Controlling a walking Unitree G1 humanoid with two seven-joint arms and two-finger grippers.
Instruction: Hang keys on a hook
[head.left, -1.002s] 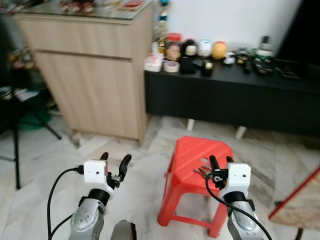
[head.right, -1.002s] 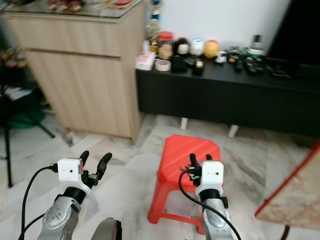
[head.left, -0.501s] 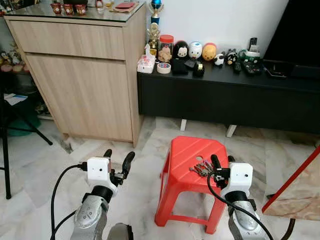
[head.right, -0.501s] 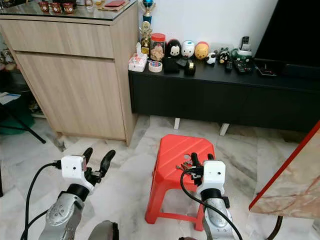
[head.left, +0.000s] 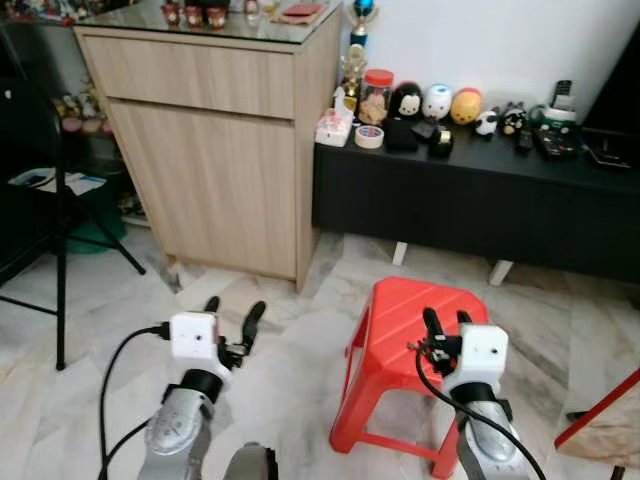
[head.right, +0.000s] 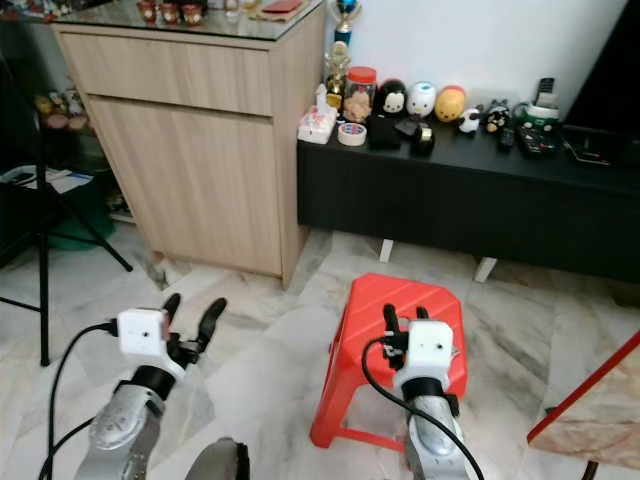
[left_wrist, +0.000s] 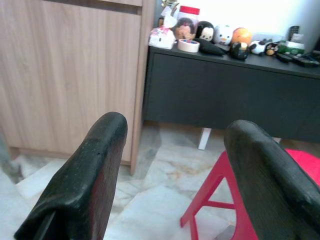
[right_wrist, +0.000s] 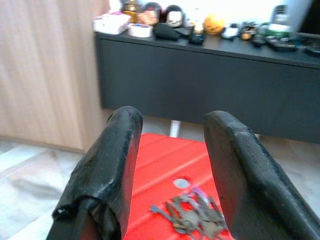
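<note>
I see wooden cabinet (head.left: 215, 150) at left, black low console (head.left: 480, 195) beside it, trinkets on top. Red stool (head.left: 400, 355) on marble floor ahead. My right gripper (head.left: 445, 325) hovers over stool, fingers parted, empty. My left gripper (head.left: 230, 320) raised over floor, fingers spread, holding nothing. Keys (right_wrist: 192, 215) lie on stool seat between right fingers, untouched.

Red stool (head.left: 400, 330), black fingers (right_wrist: 107, 165), light wood cabinet (head.left: 220, 170), veined pale marble floor (head.left: 290, 370).

One red stool (head.left: 410, 345), one bunch of keys (right_wrist: 192, 216), perhaps seven figurines (head.right: 422, 98)
</note>
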